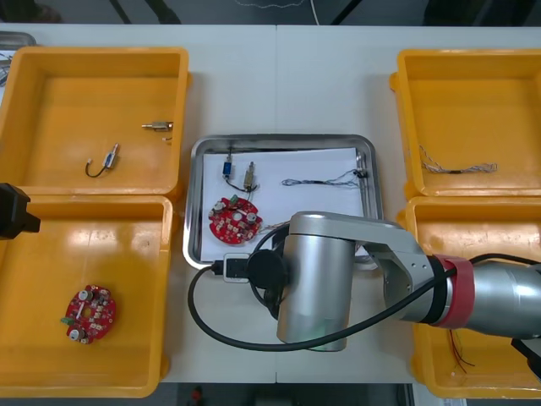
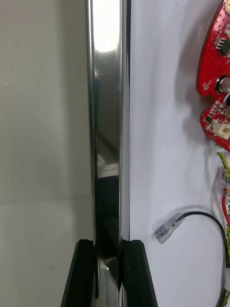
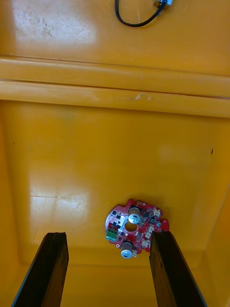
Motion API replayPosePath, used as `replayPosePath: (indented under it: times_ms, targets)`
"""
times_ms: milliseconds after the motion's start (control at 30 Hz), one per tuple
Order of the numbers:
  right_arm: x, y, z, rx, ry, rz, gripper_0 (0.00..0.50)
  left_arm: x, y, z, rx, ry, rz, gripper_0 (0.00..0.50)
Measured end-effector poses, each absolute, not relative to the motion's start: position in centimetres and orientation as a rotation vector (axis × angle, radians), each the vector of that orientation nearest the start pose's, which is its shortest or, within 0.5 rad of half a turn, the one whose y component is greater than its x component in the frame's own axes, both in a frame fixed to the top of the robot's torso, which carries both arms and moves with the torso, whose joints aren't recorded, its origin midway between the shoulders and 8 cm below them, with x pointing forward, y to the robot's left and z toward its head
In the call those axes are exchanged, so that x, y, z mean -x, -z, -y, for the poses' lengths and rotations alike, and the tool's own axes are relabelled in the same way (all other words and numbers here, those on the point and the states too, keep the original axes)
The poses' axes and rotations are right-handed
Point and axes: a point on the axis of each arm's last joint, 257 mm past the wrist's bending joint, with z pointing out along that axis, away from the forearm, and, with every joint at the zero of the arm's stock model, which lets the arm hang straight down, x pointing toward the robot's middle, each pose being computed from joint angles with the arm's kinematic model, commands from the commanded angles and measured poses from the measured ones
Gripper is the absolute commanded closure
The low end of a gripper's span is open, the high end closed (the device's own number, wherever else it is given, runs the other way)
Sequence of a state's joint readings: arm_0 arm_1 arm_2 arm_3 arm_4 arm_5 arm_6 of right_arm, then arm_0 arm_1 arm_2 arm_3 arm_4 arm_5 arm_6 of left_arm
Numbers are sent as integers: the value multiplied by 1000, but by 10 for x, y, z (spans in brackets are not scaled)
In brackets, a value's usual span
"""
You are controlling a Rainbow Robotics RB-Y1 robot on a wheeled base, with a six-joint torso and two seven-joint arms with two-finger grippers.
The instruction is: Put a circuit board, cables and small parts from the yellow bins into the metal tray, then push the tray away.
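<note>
At near rim, right gripper (image 2: 109, 242) clamps metal tray (image 1: 368, 169), long side crosswise.

The front camera hangs above the arms and looks steeply down on the whole table (image 1: 279, 76), taking in all four yellow bins (image 1: 84, 93) and the metal tray (image 1: 279, 139) in the middle. The right wrist camera sits very close to that tray's rim and looks along it. With the front view it shares the tray's circuit board (image 2: 215, 72). The left wrist camera looks from higher into the near left bin (image 3: 96, 158), toward the far left bin (image 3: 62, 33). It and the front view both show the loose board (image 3: 134, 229) and the black cable (image 3: 136, 20) beyond.
</note>
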State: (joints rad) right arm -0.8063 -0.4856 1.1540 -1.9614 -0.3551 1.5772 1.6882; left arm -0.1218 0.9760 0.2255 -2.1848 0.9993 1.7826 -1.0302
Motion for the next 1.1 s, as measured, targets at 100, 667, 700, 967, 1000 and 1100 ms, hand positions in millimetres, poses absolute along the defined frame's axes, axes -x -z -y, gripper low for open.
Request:
replayPosePath:
  times_ms: [100,667,700,967,1000,1100]
  targets:
    - [-398,286,22,1886,529,-1842,500,-369,162,-372,158,20,-2703,0]
    - [-455,259,30,1813,665,-1815,500,-369,162,-372,157,20,-2703,0]
    - [-458,257,30,1808,672,-1813,500,-369,162,-372,157,20,-2703,0]
    - [-487,241,32,1765,724,-1797,500,-369,162,-372,157,20,-2703,0]
    - [-490,240,33,1759,728,-1796,500,-369,162,-372,157,20,-2703,0]
    - [-501,234,34,1745,745,-1788,500,-369,162,-372,157,19,-2703,0]
